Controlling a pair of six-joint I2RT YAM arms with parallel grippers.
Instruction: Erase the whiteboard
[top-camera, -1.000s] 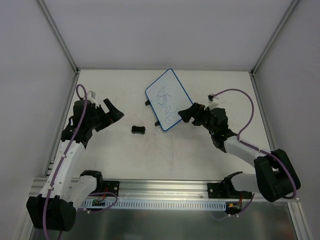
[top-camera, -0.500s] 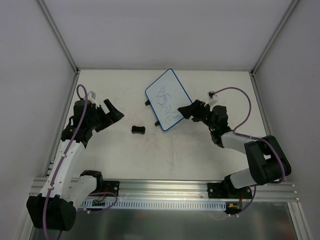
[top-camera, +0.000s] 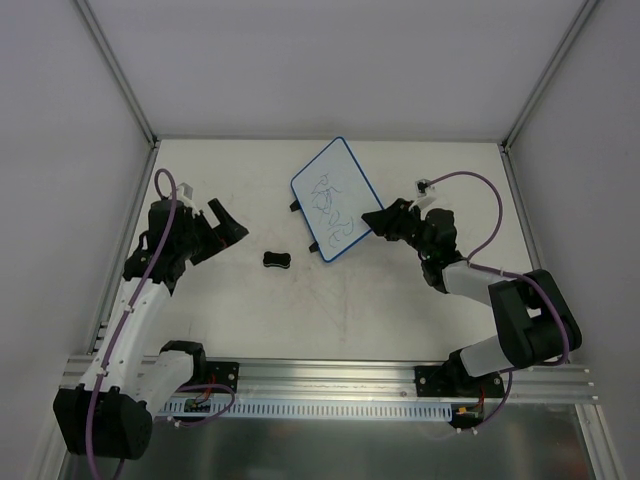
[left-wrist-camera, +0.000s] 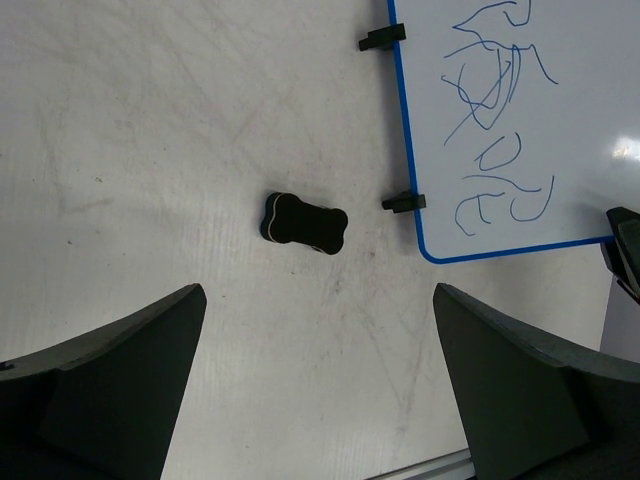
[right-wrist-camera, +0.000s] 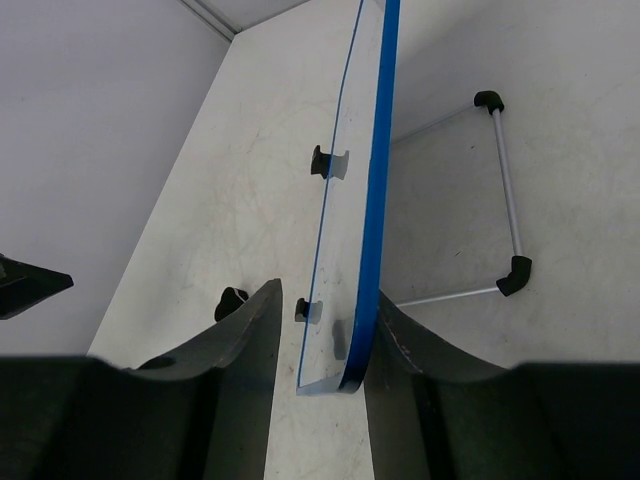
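The whiteboard, white with a blue rim and blue scribbles, lies tilted at the back centre; it also fills the upper right of the left wrist view. My right gripper straddles its near right edge. In the right wrist view the whiteboard's blue rim runs between the jaws of my right gripper. The right finger touches the rim and a narrow gap shows at the left finger. The black bone-shaped eraser lies left of the board. My left gripper hovers wide open left of the eraser, holding nothing.
A thin metal rod frame with black corner pieces shows beside the board in the right wrist view. White enclosure walls stand on the left, right and back. An aluminium rail runs along the near edge of the table.
My right gripper is still at the whiteboard's edge. The left arm, the eraser and the board have not moved.
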